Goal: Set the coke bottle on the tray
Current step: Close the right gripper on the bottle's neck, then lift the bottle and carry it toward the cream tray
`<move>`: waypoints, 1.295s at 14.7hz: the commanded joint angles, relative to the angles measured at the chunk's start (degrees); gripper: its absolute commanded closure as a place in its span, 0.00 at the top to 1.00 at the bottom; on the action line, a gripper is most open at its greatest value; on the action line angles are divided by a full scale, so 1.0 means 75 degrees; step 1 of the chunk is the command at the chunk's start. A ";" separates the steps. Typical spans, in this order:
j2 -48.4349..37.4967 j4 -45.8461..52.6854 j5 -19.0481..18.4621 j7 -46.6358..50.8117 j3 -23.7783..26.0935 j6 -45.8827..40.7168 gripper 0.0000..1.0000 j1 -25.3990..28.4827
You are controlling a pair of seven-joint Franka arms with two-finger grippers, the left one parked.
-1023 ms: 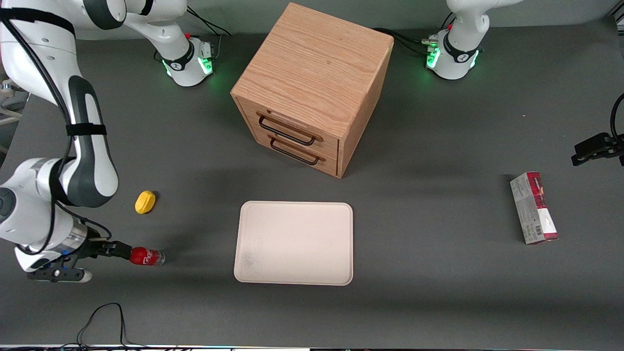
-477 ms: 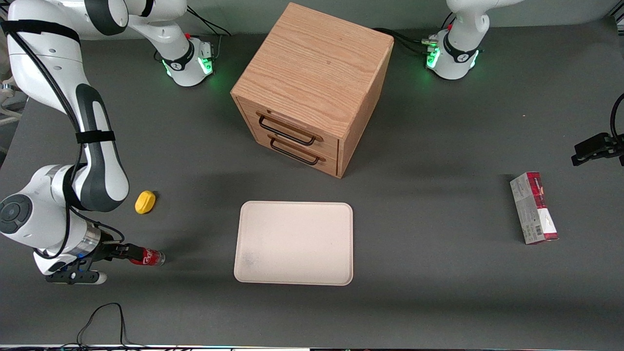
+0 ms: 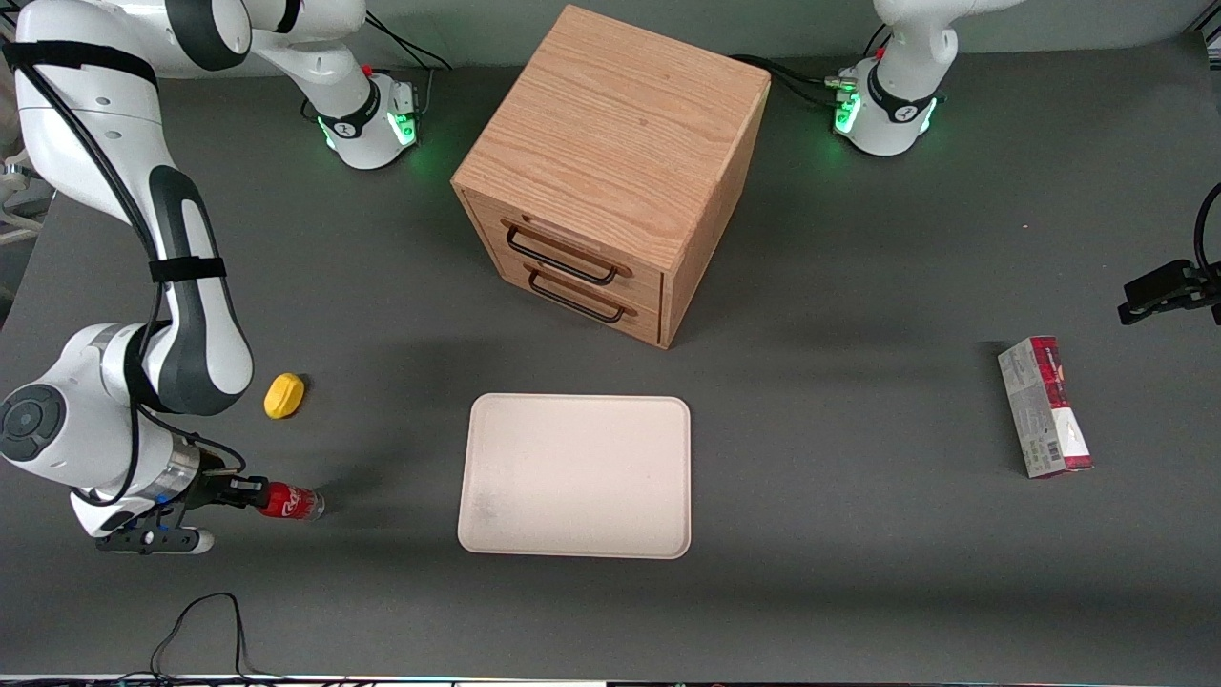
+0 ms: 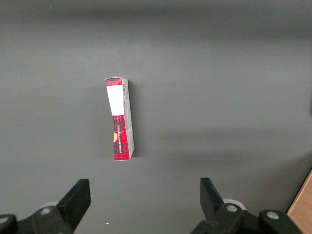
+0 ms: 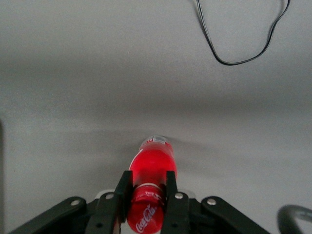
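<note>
Red coke bottle (image 3: 289, 501) stands on desk (image 3: 858, 572), tool (image 5: 148, 187) clamped around it. Grasp step. Next: lift, carry toward 3 o'clock onto tray (image 3: 576, 475).

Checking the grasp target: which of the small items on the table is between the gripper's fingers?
The coke bottle, standing upright with the gripper shut on it. The yellow lemon-shaped lump and red carton lie untouched.

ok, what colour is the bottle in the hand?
Glossy red with white script lettering; the coke bottle shows best in the right wrist view, between the hand's fingers.
</note>
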 commanded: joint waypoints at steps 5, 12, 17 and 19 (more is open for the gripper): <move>-0.0166 0.1506 0.0117 -0.0094 0.0061 -0.1935 0.00 -0.0038; -0.0634 0.3338 -0.0583 0.2513 0.0889 -0.4096 0.00 0.0289; -0.0554 0.3468 -0.1347 0.4462 0.2345 -0.3723 0.00 0.0477; -0.0367 0.3409 -0.1510 0.4896 0.2428 -0.3279 0.00 0.0711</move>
